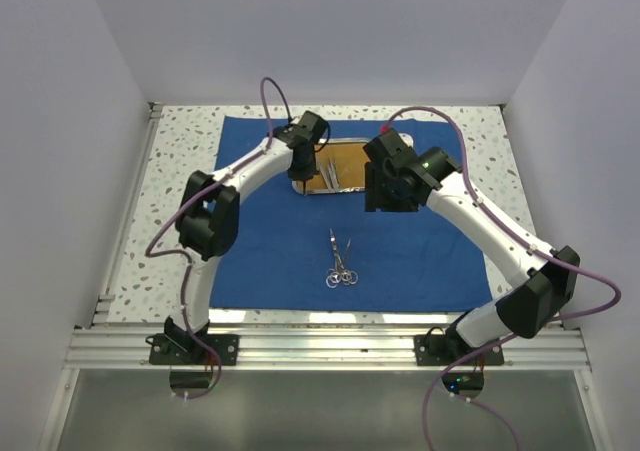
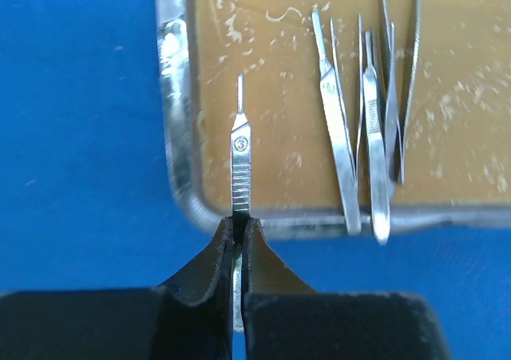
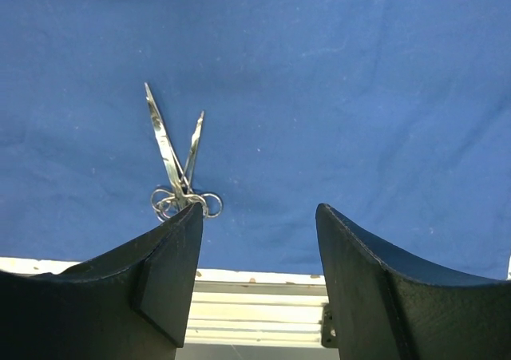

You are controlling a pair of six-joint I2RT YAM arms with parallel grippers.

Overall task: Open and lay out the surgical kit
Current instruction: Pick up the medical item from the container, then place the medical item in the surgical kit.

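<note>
The royal-blue cloth (image 1: 400, 261) lies spread flat on the table. At its far middle sits the small steel tray (image 1: 352, 193) with an orange-brown floor. My left gripper (image 2: 238, 226) is shut around the middle of a thin scalpel handle (image 2: 240, 164) at the tray's near left rim (image 2: 177, 160). Several tweezers (image 2: 351, 152) lie in the tray to the right. Two ring-handled instruments (image 1: 340, 263) lie crossed on the cloth in front of the tray. They also show in the right wrist view as scissors (image 3: 176, 168). My right gripper (image 3: 259, 216) hangs open above the cloth, holding nothing.
Speckled tabletop (image 1: 180, 171) borders the cloth on both sides. An aluminium rail (image 1: 320, 346) runs along the near edge, where both arm bases are bolted. White walls enclose the back and sides.
</note>
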